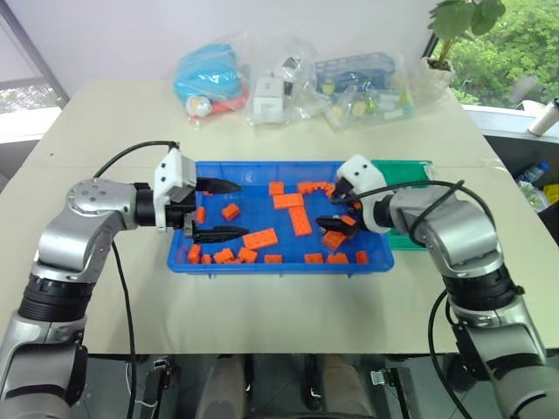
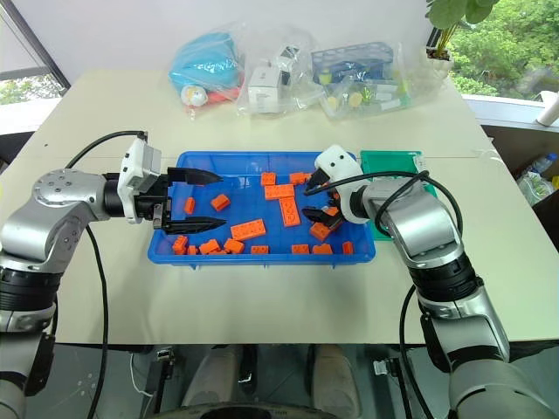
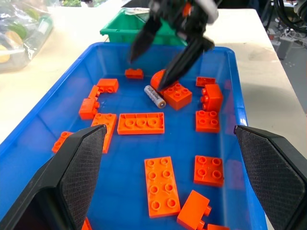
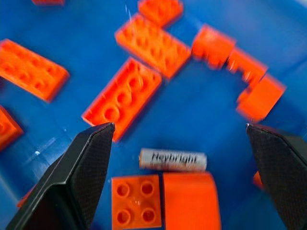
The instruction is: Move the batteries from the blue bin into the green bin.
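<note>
A single battery (image 4: 172, 159), a small silver cylinder with print, lies on the floor of the blue bin (image 1: 279, 264) beside orange blocks. My right gripper (image 1: 336, 207) hangs open just over it in the bin's right part, one finger on each side and nothing between them. The left wrist view shows that battery (image 3: 154, 96) just under the right gripper (image 3: 146, 72). My left gripper (image 1: 240, 209) stands open and empty over the bin's left part, pointing across it. The green bin (image 1: 410, 170) stands against the blue bin's far right corner.
Several orange blocks (image 1: 288, 201) are scattered across the blue bin. Clear plastic bags of items (image 1: 288, 83) lie along the table's back. A potted plant (image 1: 450, 35) stands at the back right. Bare table (image 1: 279, 314) runs in front of the bin.
</note>
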`<state>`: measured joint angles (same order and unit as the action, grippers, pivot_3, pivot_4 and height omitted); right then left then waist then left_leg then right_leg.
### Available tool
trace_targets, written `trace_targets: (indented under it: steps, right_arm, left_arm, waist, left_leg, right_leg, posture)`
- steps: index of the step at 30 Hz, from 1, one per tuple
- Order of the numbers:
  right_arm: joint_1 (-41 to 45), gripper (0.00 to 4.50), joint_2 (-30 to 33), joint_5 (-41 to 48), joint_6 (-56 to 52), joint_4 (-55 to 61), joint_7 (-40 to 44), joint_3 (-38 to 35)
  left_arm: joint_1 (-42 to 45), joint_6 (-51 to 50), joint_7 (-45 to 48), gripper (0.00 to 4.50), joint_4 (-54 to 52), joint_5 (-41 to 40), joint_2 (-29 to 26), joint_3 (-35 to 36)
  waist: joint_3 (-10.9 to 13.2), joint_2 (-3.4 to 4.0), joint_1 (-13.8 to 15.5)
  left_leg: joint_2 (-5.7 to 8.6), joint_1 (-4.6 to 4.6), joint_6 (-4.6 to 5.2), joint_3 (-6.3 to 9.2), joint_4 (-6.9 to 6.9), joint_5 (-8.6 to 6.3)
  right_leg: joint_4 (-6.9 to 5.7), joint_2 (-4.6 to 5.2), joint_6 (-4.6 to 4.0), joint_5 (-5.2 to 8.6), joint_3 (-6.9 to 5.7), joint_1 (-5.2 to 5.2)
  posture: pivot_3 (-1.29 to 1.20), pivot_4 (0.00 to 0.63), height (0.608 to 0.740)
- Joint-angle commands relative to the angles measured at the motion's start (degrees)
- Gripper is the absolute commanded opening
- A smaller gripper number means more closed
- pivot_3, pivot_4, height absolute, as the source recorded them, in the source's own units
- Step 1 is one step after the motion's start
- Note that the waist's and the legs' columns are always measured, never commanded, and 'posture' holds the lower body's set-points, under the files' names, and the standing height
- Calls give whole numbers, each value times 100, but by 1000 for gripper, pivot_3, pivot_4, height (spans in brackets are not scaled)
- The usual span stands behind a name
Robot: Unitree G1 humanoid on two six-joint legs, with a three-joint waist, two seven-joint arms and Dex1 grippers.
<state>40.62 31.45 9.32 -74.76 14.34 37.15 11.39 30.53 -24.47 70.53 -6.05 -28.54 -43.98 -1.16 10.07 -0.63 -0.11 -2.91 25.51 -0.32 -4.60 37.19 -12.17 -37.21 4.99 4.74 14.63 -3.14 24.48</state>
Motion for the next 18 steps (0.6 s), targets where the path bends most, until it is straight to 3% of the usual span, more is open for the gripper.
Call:
trace_targets:
  steps: [1,18]
  right_arm:
    - [231,4482,16,100,3,-124,-58,18]
    - [206,4482,-65,48,485,-949,-84,699]
  left_arm:
    - [-39,40,-72,4500,-218,-68,-2,161]
    - [51,70,-211,4500,-135,-70,44,178]
  waist:
    - [0,0,-18]
    - [-1,-2,-53]
  left_leg:
    - [0,0,0,0,-1,0]
    - [-2,-2,0,2,-4,0]
  right_leg:
    - [0,0,0,0,0,0]
    - [-1,-3,1,0,0,0]
  posture:
    - [0,150,736]
    - [0,150,736]
